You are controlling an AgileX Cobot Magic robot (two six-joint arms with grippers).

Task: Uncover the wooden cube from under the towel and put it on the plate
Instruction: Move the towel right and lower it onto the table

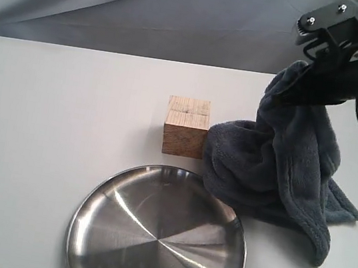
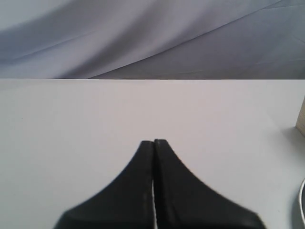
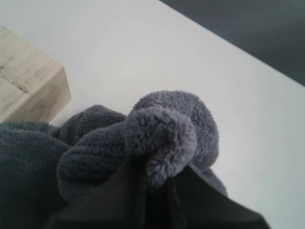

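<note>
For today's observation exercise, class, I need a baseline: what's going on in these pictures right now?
The right gripper is shut on the dark grey towel, holding one bunch of it up off the table while the rest sags in a heap beside the wooden cube. The cube stands uncovered on the table, just beyond the steel plate, not on it yet. The left gripper is shut and empty, off to the side.
</note>
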